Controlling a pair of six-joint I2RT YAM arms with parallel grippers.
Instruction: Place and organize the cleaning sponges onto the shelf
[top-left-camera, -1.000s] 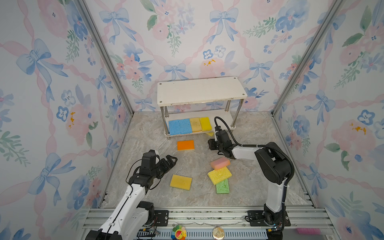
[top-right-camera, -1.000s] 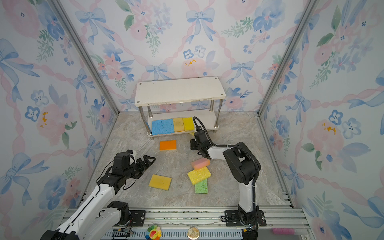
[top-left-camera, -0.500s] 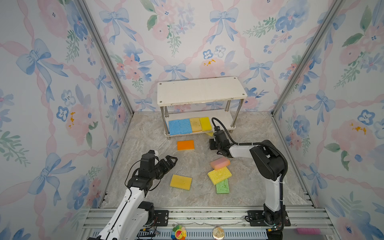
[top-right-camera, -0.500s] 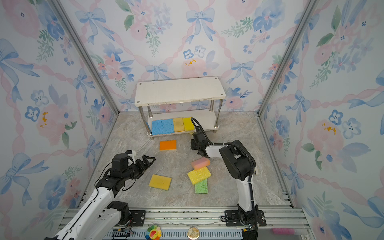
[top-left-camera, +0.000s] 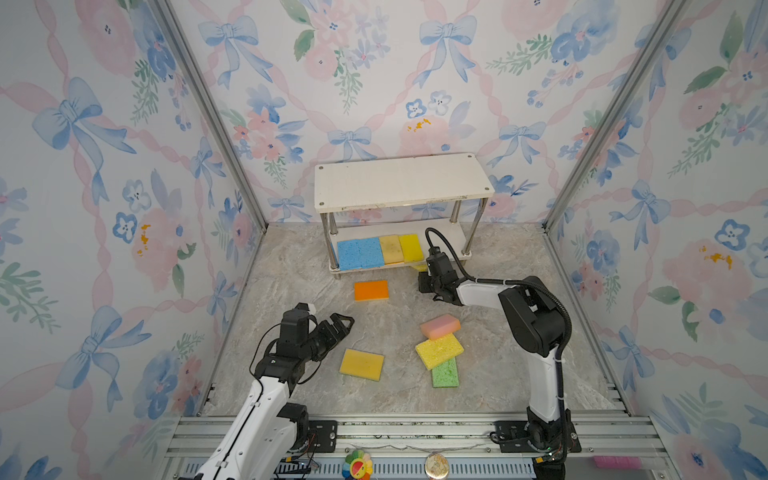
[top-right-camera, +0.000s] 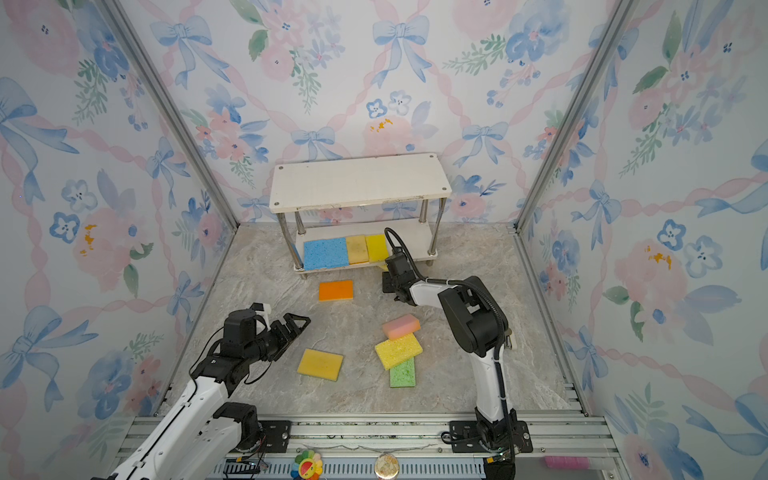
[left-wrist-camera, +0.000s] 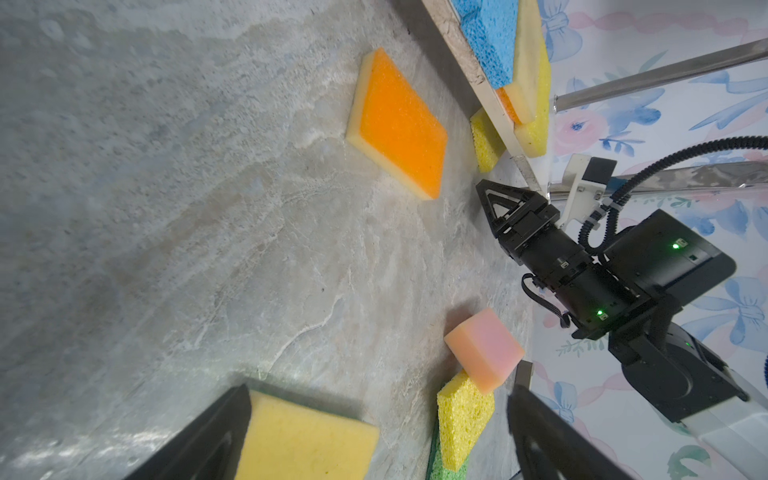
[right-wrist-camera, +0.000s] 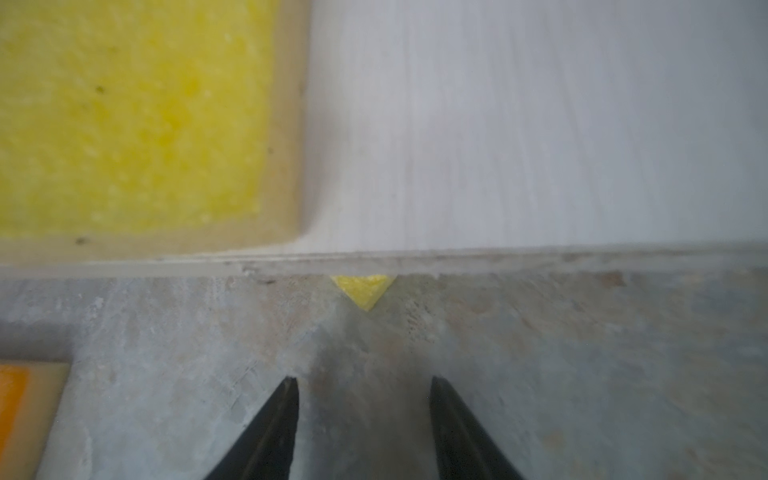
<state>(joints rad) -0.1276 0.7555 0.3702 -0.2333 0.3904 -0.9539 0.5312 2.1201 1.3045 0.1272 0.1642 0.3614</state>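
The shelf (top-left-camera: 403, 180) stands at the back. On its lower board (right-wrist-camera: 540, 124) lie two blue sponges (top-left-camera: 360, 253), a tan one (top-left-camera: 391, 249) and a yellow one (top-left-camera: 410, 247). A corner of another yellow sponge (right-wrist-camera: 365, 291) pokes out from under that board. My right gripper (right-wrist-camera: 361, 380) hangs open and empty just in front of this corner. On the floor lie an orange sponge (top-left-camera: 371, 289), a tan-yellow sponge (top-left-camera: 361, 364), and a pink one (top-left-camera: 440, 326) leaning on a yellow one (top-left-camera: 439, 350) that overlaps a green one (top-left-camera: 445, 372). My left gripper (top-left-camera: 338, 328) is wide open above the tan-yellow sponge's left end.
The shelf's top board is bare, and so is the right third of the lower board. Its shiny legs (top-left-camera: 482, 226) stand close to my right wrist. Patterned walls close the stone floor (top-left-camera: 299, 274) in on three sides. A metal rail (top-left-camera: 395, 428) runs along the front.
My right gripper's jaws have parted a little more and its elbow has shifted slightly left. The left arm has barely moved. No sponge has moved.
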